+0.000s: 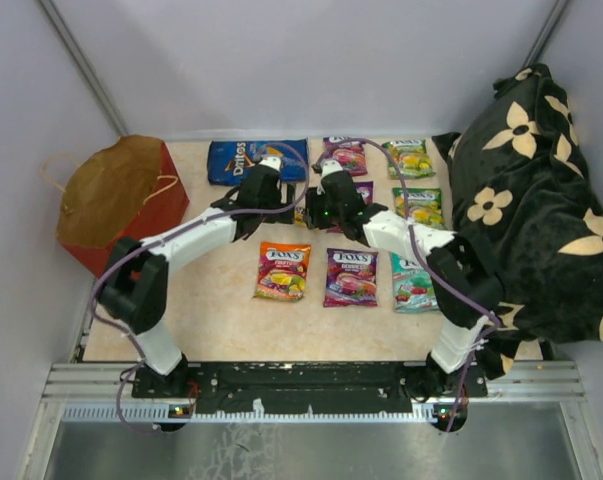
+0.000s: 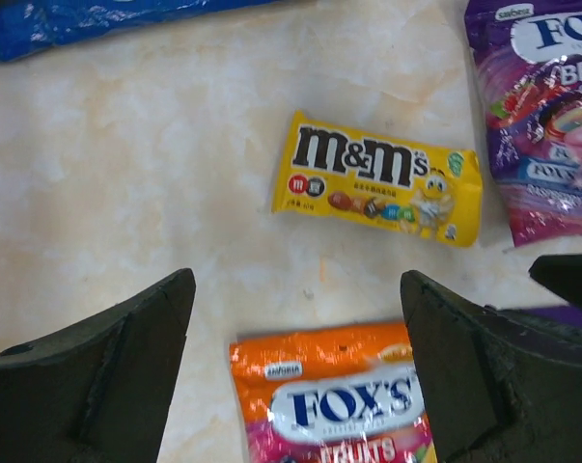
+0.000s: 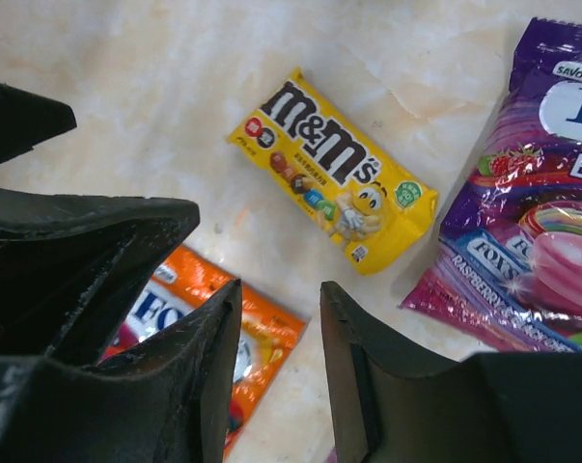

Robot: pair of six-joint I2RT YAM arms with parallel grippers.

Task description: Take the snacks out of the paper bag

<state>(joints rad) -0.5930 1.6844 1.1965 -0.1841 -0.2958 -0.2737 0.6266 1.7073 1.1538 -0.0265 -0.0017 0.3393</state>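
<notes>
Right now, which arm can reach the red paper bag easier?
Probably the left. The paper bag sits beside the left arm, whose jaws stand open and empty. The right arm is farther away.

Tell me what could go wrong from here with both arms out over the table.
The left gripper and right gripper hover very close together over the yellow packet; they could bump. Coming down, either could shove the orange packet lying near it.

Lab test cell: white panels (image 1: 311, 60), aluminium rail (image 1: 311, 385)
</notes>
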